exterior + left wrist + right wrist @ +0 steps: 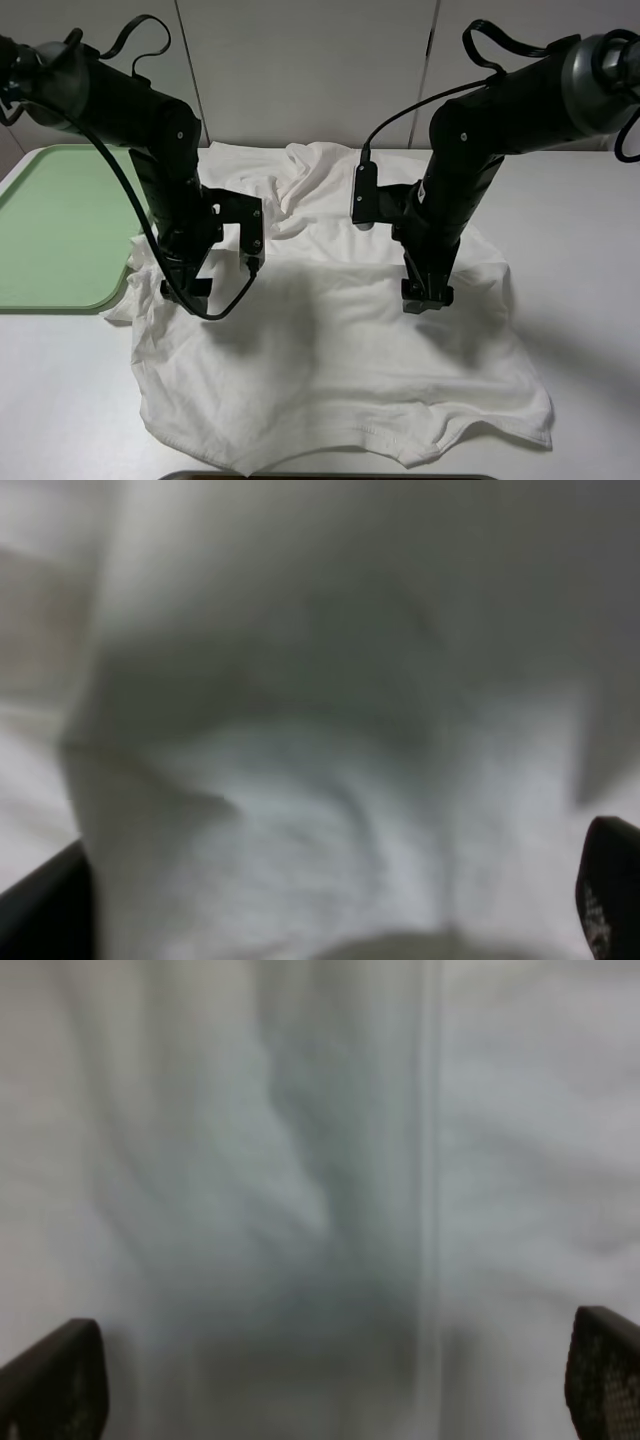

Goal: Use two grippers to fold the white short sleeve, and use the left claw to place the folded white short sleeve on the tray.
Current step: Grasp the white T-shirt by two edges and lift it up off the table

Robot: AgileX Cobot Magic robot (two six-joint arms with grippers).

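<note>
A matte white desk [585, 230] fills the view, evenly lit, with a soft grey shadow [575, 345] lying across its right side. Behind its far edge stands a pale panelled wall [310, 60], split by two thin, slightly slanting seams [190, 80]. A dark strip [330, 476] shows at the near edge.

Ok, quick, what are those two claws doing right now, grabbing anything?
Left gripper: open, fingers spread over the white T-shirt, nothing gripped.
Right gripper: open over the same shirt, nothing gripped.
</note>
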